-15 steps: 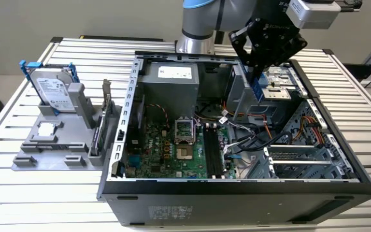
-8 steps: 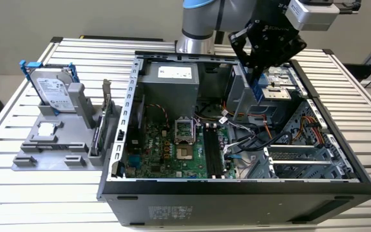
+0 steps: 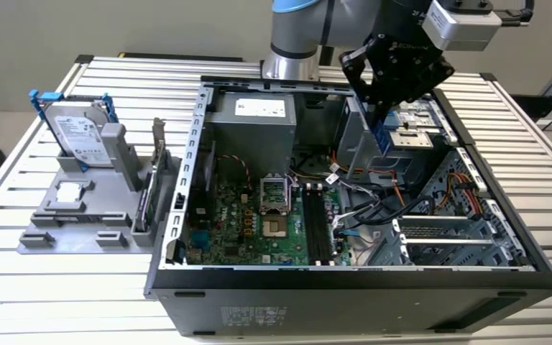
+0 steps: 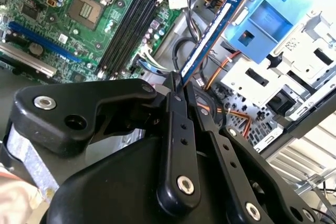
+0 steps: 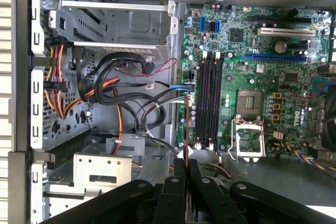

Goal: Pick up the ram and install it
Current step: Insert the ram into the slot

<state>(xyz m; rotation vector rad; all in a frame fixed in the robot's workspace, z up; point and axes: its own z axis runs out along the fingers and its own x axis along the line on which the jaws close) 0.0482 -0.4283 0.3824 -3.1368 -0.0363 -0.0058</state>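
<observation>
We judge the first half of the job done. The gripper (image 4: pixel 181 90) is clamped on one end of the ram (image 4: pixel 210 35), which sticks out from it in the second wrist view and is held in the air over the open computer case (image 3: pixel 353 295) (in the first wrist view we see it edge-on, as a thin line). In the exterior view it hangs toward the exterior view's right, near the cables (image 5: pixel 121 85) and apart from the motherboard (image 3: pixel 247 223). The memory slots (image 5: pixel 209 103) look empty to us, with no stick sitting in them. The install is what is left: the ram touches no slot, seems to hang just beside the slots, not in line with them, and is not seated.
</observation>
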